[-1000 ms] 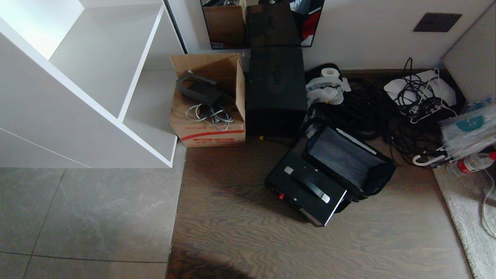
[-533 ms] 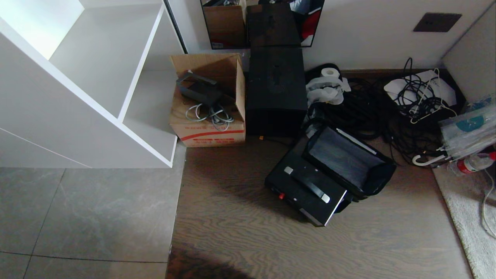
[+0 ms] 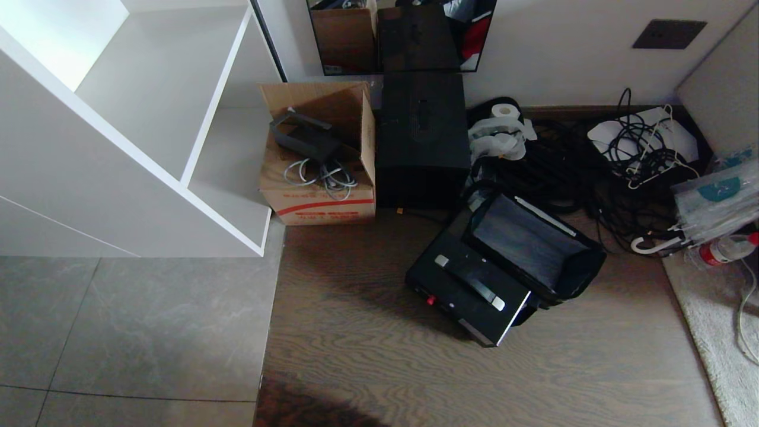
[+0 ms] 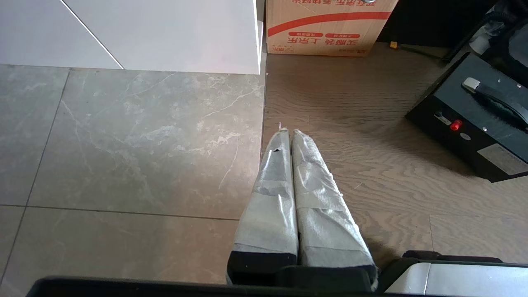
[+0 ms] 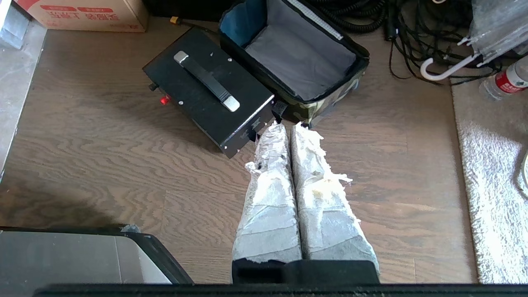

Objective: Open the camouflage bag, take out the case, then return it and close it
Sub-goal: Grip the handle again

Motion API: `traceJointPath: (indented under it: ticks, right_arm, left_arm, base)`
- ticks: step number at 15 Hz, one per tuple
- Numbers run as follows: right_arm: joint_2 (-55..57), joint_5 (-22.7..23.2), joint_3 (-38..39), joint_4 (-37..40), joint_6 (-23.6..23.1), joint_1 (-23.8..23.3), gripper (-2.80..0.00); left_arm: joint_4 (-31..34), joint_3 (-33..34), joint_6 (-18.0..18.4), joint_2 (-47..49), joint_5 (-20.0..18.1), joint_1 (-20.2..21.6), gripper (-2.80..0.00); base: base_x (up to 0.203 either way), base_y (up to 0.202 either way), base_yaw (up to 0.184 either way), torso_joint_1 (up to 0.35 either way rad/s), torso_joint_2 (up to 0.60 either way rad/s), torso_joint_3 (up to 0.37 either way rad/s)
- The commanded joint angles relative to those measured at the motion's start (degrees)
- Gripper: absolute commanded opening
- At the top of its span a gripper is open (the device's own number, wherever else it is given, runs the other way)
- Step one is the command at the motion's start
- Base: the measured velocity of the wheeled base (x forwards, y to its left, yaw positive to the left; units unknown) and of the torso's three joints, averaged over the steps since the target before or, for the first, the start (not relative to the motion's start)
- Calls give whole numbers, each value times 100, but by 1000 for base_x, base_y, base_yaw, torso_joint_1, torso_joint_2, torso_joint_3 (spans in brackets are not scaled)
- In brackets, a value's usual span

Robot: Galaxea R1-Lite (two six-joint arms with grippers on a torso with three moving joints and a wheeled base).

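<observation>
1. Wood-plank flooring fills my head camera's view, with grey tile to one side, a white shelf unit (image 3: 148,136), a cardboard box (image 3: 320,160), a tall black box (image 3: 422,136) and a heap of cables (image 3: 599,172) along the wall.
2. Nothing has changed over the last second: every object sits where it did, and neither arm shows from the head.
3. My left claw (image 4: 288,134) hangs clenched and empty above the seam between tile and wood, the case well off to its side.
4. My right claw (image 5: 286,130) is also clenched, gripping nothing, its tips just short of the case (image 5: 208,88) and the bag (image 5: 295,62).
5. The bag lies open and empty beside the case, touching it.
6. I judge the removal done; returning the case comes next, and this stillness looks like a pause.
</observation>
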State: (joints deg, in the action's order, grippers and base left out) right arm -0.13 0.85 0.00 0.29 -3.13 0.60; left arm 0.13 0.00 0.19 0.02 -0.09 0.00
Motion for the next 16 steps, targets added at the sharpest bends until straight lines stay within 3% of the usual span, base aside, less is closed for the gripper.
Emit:
traceJointPath:
  ticks: [1, 8, 12, 16]
  right_arm:
    - [22, 3, 9, -3, -3, 2, -280]
    - [22, 3, 9, -3, -3, 2, -280]
    - [22, 3, 9, -3, -3, 2, -280]
    - [22, 3, 9, -3, -3, 2, -280]
  left_arm:
    - [3, 0, 7, -1, 2, 0, -280]
    - [2, -6, -1, 4, 6, 0, -280]
    - [4, 0, -2, 1, 0, 0, -280]
    - [1, 0, -2, -2, 0, 0, -280]
  base:
    - [0, 0, 0, 0, 0, 0]
    - [0, 0, 0, 0, 0, 0]
    - [-133, 0, 1, 2, 1, 0]
    - [0, 0, 0, 0, 0, 0]
